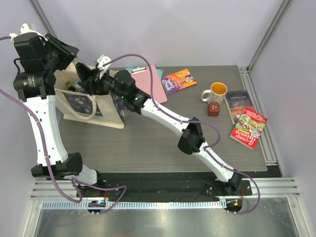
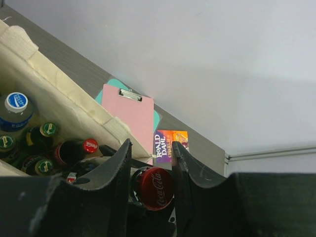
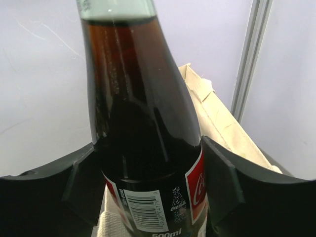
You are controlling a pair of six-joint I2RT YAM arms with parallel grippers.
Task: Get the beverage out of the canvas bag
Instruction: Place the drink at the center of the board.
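Bottle: the cola bottle [image 3: 148, 123] is held up at the open top of the canvas bag [image 1: 111, 117], red cap [image 2: 154, 187] uppermost, with other bottles [image 2: 48, 129] packed lower down beside it.
Right hand: my right gripper [image 3: 150, 163] has a jaw against each side of the bottle's body, level with the label.
Left hand: my left gripper [image 2: 152, 147] hangs over the bag with its jaws closed on the bottle's neck. It pinches no cloth.
Weight: it is full almost to the neck, so I judge it heavy for its size.
Surface: smooth and round, likely slippery. I cannot say whether it is glass or plastic.
Best hold: the straight body at the label, not the tapering shoulder, where it could slide out.
Bag: soft cloth, likely to drag along as the bottle rises.
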